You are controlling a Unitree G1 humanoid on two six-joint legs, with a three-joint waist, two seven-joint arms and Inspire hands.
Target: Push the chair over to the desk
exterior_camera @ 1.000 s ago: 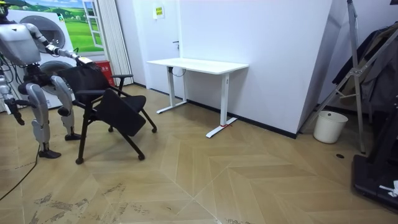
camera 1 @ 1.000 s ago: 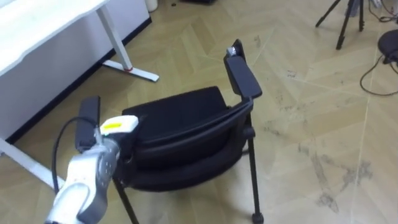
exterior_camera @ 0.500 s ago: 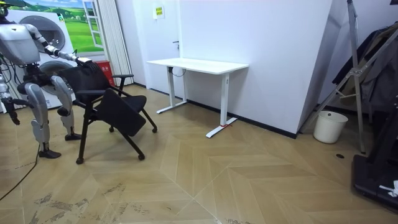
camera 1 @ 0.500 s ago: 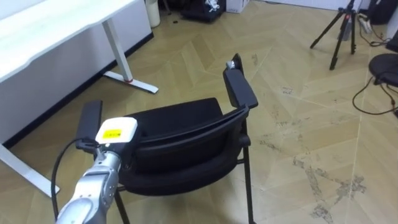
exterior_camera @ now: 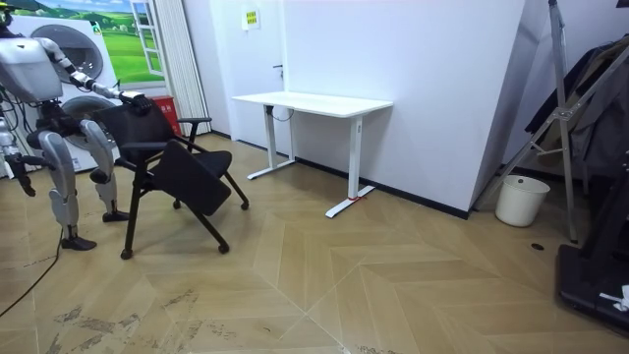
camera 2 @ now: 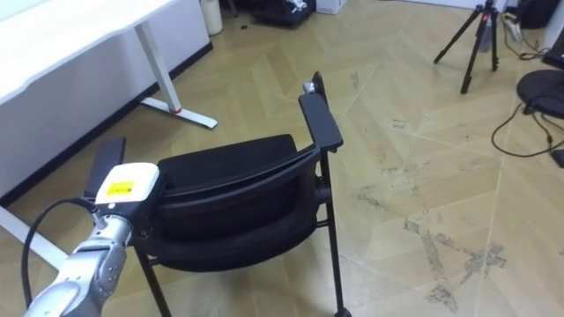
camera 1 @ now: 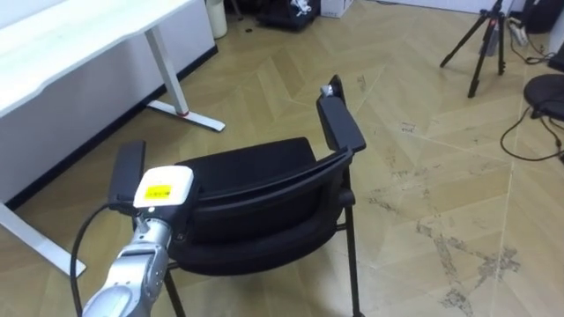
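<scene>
A black chair [camera 1: 256, 163] with armrests and thin metal legs stands just in front of me, its seat facing the white desk [camera 1: 70, 35]. My left hand [camera 1: 160, 192] lies at the top left end of the chair's backrest [camera 1: 273, 195], beside the left armrest [camera 1: 129, 165]. Its fingers are hidden behind the hand's back and the backrest. In the room view I stand behind the chair [exterior_camera: 162, 147] with my left hand [exterior_camera: 133, 98] stretched onto it. My right hand [exterior_camera: 18, 172] hangs at my side, holding nothing.
The white desk [exterior_camera: 314, 101] stands against the wall, past the chair. A black tripod [camera 1: 485, 35] and cables [camera 1: 533, 114] lie at my far right. A white bin [exterior_camera: 521, 200] and a rack stand at the room view's right. Bare wooden floor stretches between chair and desk.
The eye view has shifted a little. My left hand has stayed at the backrest's left end. In the room view the chair stands where it did.
</scene>
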